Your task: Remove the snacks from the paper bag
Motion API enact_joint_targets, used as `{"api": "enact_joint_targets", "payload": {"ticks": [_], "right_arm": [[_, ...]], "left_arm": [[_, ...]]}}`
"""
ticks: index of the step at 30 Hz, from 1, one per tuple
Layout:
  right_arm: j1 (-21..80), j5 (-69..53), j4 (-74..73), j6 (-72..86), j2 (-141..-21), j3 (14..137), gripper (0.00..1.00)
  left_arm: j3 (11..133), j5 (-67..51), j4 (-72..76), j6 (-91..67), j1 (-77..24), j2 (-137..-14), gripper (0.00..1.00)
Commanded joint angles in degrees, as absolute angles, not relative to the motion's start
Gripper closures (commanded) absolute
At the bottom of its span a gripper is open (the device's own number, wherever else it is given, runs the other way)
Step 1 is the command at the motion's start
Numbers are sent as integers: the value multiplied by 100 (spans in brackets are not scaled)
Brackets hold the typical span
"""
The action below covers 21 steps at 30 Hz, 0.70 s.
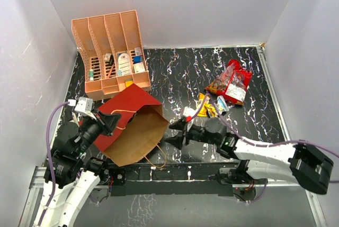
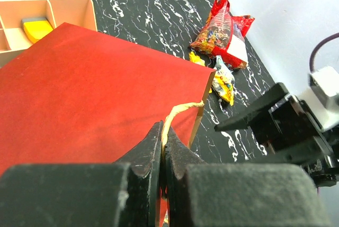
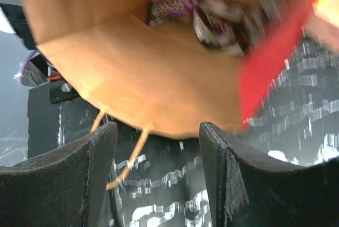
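White walls (image 1: pixel 212 5) enclose marbled tabletop (image 1: pixel 175 73) bearing paper bag (image 1: pixel 135 132).

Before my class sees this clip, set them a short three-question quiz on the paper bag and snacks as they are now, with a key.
1. True or false: the left gripper is shut on the paper bag's handle.
2. Where does the large red-and-clear sweets bag lie? A: inside the paper bag. B: on the table, to the right of the paper bag. C: in the peach rack.
3. Fill in: in the right wrist view, a ___ packet shows inside the paper bag.

Key: 1 true; 2 B; 3 purple.
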<state>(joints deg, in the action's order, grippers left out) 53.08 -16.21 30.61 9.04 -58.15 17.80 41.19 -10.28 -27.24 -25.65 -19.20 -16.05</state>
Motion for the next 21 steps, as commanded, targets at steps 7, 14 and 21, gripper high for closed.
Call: {"api": "enact_joint_targets", "payload": {"ticks": [7, 14, 21], "right_arm": [[6681, -687, 4768, -2287, -7803, 3269, 32], [6724, -175, 7176, -2395, -9656, 3450, 35], [6749, -2, 7200, -3377, -10925, 4302, 36]], "left_arm": [[4119, -1259, -2554, -2444, -1802, -1424, 100], [4093, -1316, -2505, -2434, -1781, -1220, 100], [4094, -1447, -2484, -2404, -1768, -1266, 100]]}}
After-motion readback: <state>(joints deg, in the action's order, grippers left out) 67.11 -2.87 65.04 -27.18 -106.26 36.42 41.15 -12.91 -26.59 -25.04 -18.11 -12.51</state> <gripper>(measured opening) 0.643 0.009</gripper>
